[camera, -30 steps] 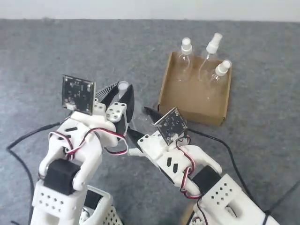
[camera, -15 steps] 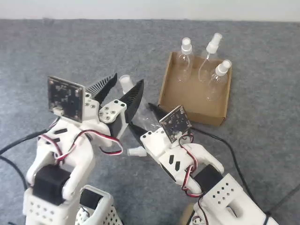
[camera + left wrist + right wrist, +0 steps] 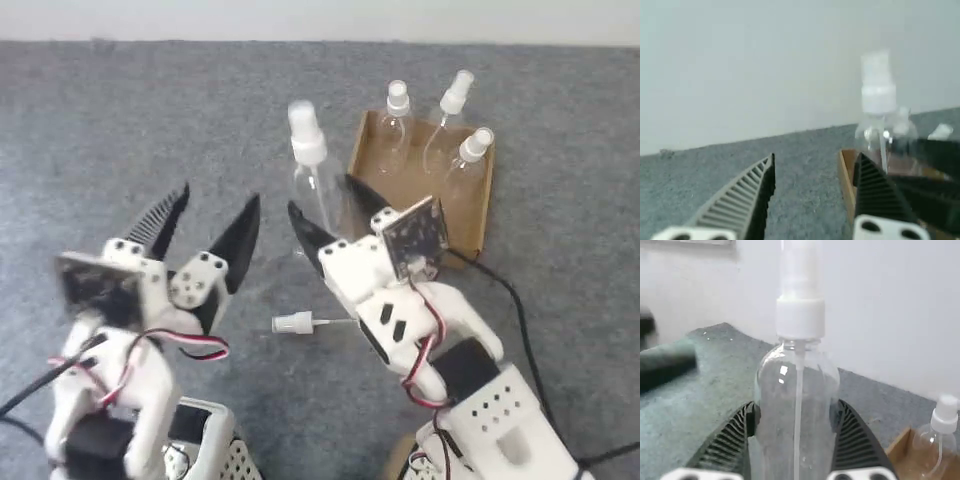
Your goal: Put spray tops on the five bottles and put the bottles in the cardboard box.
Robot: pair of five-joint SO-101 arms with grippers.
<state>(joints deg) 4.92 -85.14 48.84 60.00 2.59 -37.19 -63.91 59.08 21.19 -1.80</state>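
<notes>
Right gripper (image 3: 325,203) clamped on capped bottle (image 3: 312,178). Bottle upright, just outside cardboard box (image 3: 482,200) wall. Left gripper (image 3: 216,197) spread wide, empty, well apart.

Risks:
- slick clear body slips or tilts in grip
- bottle base catches box wall on entry
- bottle knocks three bottles (image 3: 465,165) inside
- arm nudges loose spray top (image 3: 295,322) on carpet

The high view looks down from above the near side toward the far wall (image 3: 320,20). Each wrist view sits low and close behind its own jaws, the left gripper (image 3: 815,160) and right gripper (image 3: 796,409), facing far. All three views share the bottle (image 3: 310,170) and cardboard box (image 3: 425,205).
</notes>
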